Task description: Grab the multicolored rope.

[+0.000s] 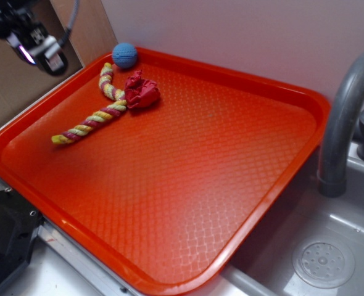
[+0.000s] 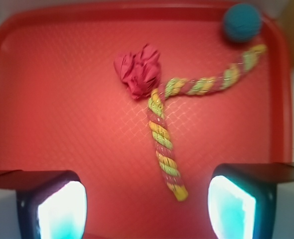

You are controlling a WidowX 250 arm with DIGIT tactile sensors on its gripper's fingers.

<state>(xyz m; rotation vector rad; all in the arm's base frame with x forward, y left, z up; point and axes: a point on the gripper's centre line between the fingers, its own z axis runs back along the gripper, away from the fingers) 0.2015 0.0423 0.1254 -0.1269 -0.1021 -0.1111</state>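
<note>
Only wrist view shows pincer [image 2: 147, 204] agape over multicolored rope [image 2: 163, 144]

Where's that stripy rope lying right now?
In the exterior view the rope lies bent in the tray's far left corner, its bend touching the red cloth wad, one end near the blue ball.

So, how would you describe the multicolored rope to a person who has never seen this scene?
Look at the big red tray beside the sink; its far left corner holds three small things. The multicolored rope is the long, thin, bent one, twisted in yellow, pale green and maroon-red. Its bend meets a crumpled red cloth wad, one end lies near a blue ball, and only the rope is striped.
</note>
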